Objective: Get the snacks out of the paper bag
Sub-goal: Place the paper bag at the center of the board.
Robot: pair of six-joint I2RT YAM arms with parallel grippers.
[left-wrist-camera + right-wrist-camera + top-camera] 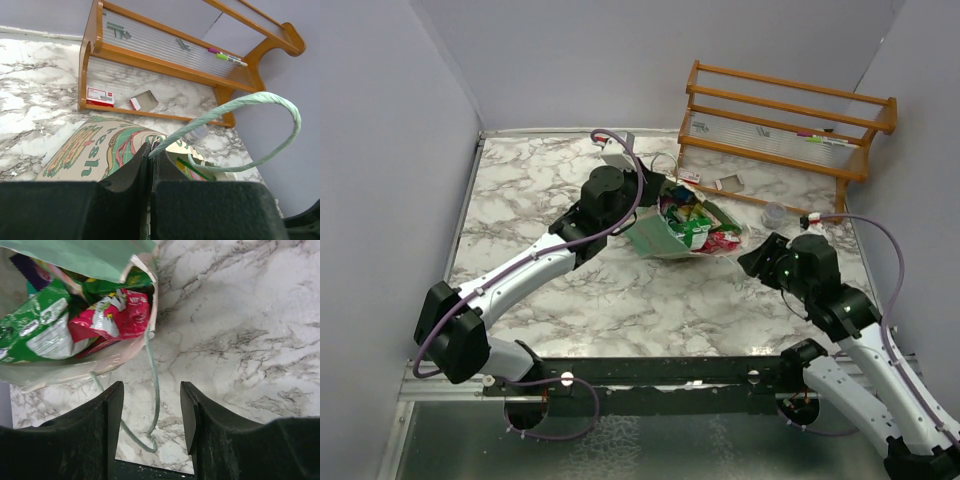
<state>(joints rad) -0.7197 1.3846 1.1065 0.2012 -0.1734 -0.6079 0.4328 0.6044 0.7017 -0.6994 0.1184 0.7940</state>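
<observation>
With our left gripper (151, 155) clamped on the paper bag (90, 150), we should close the open right gripper (150, 390) on the bag's handle.

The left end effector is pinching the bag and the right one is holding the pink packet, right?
Not quite. The right end effector holds nothing: the right wrist view shows its jaws open above the table, the pink packet lying in the mouth of the paper bag. The left end effector does pinch the bag.
</observation>
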